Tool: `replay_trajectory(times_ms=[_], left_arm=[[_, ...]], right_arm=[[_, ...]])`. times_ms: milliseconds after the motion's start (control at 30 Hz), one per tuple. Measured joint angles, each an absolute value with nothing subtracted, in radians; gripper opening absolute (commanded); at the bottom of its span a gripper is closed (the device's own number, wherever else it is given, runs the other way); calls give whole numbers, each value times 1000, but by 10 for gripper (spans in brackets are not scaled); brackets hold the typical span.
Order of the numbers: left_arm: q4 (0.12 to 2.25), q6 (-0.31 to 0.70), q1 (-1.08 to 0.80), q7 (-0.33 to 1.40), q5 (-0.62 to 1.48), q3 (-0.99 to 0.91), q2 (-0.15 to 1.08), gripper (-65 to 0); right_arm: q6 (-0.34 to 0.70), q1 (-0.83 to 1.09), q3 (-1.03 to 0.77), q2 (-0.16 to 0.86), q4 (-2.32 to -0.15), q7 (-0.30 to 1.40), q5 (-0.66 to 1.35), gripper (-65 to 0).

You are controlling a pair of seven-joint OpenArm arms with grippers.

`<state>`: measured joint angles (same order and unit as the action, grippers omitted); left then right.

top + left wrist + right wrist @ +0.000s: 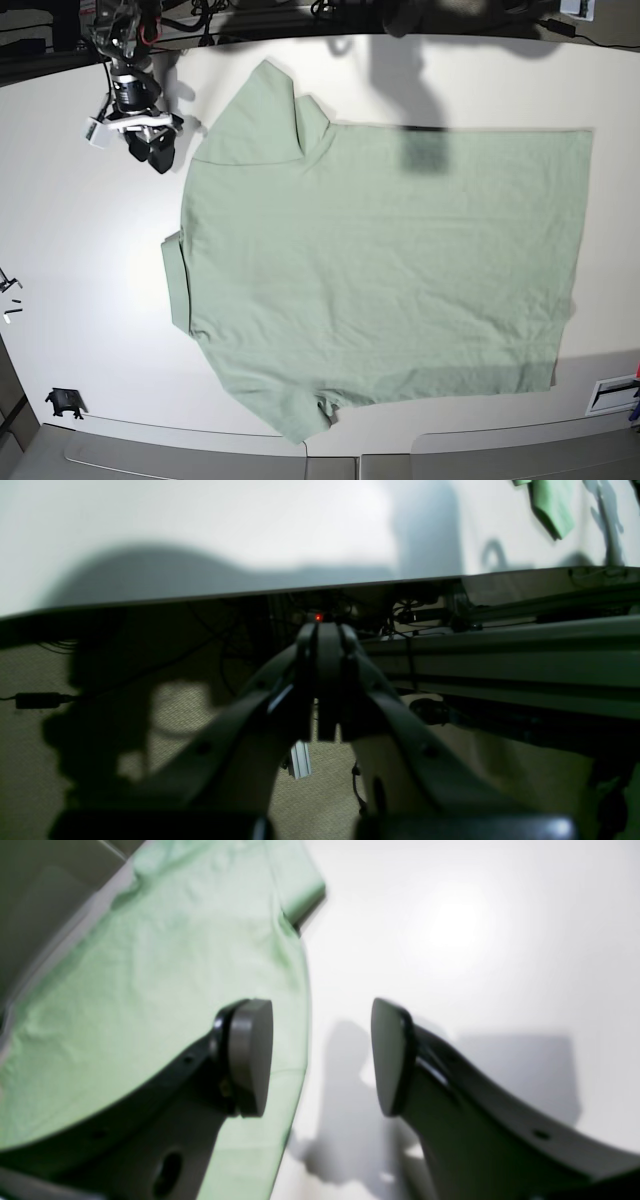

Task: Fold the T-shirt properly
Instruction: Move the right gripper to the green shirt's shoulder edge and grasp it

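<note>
One T-shirt (380,270) lies spread flat on the white table (90,330). My right gripper (322,1057) hangs spread wide and empty at its sleeve edge, while my left gripper (327,680) is pinched closed on nothing beyond the table's edge.

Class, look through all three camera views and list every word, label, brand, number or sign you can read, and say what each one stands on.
No text can be read in any view.
T-shirt: its visible side shows plain mint fabric; no logo or tag is visible.
White table: no markings.
Striped item at the table's corner in the base view: too small to read.
Both wrist views are blurred and show no lettering.
</note>
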<state>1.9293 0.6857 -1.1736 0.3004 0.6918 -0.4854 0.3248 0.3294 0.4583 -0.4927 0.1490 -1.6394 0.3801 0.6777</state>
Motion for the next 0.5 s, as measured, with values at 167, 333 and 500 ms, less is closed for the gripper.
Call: replay_trajectory(times_ms=[167,333,500], left_arm=[[1929,686,-1174,300,692,-485,324,-650],[1929,686,-1174,300,692,-485,324,-650],[1929,686,-1174,300,692,-485,325,-650]], right_arm=[[395,382,-493,149,-1504,460,737,-355],[405,349,-470,150,-1485,485,756,-355],[416,349,-386,150,-1486,477,758,-355]])
